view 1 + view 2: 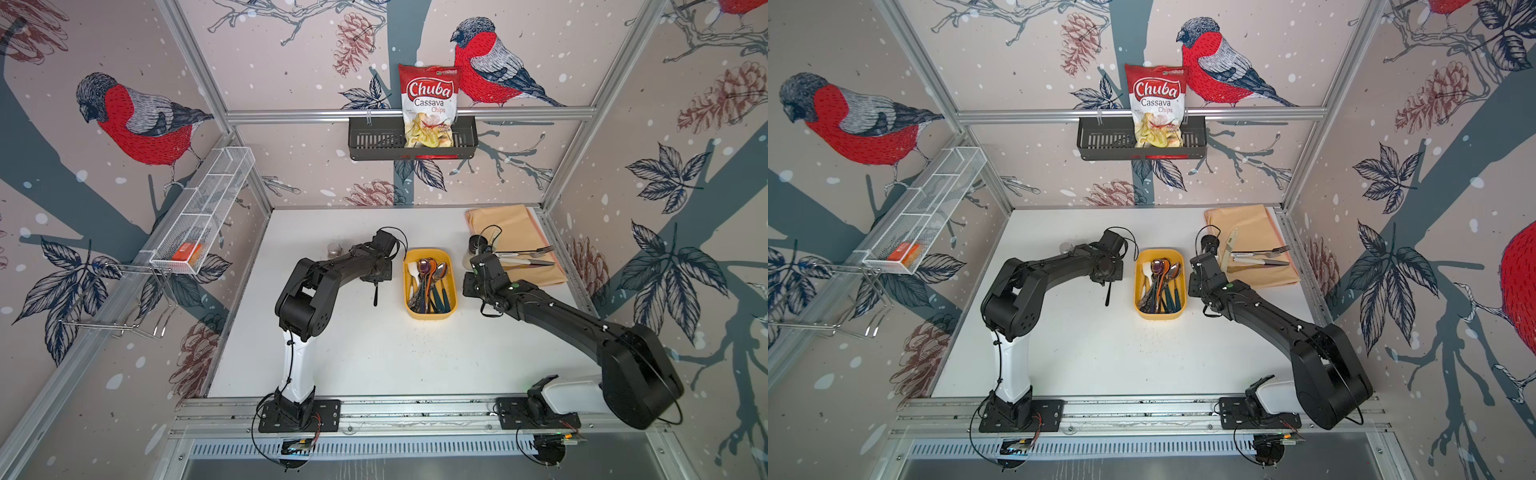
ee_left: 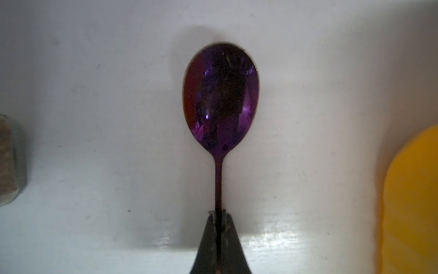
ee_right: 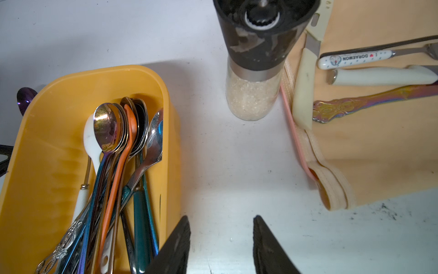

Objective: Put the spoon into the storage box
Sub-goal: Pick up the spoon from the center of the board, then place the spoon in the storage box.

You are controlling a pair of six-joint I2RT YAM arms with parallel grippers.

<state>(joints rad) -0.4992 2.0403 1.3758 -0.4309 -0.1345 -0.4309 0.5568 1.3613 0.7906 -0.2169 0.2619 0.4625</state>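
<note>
On the white table (image 1: 374, 353), left of the storage box (image 1: 430, 313), my left gripper (image 2: 220, 214) sits over bare surface — open room toward the near edge, a jar (image 2: 8, 161) to the far left. Pincer clenched on the purple spoon (image 2: 220, 97), fingertips (image 2: 211, 220) pinching the thin neck of the handle. Long axis runs near-to-far: bowl far, dark handle end sticking out toward the near side in both top views. Spoon just beside the box's left wall, outside it. My right gripper (image 3: 221, 237) hangs half-spread, holding nothing, between the box and the grinder (image 3: 256, 71), by the peach cloth (image 3: 379, 154) — tight there.
</note>
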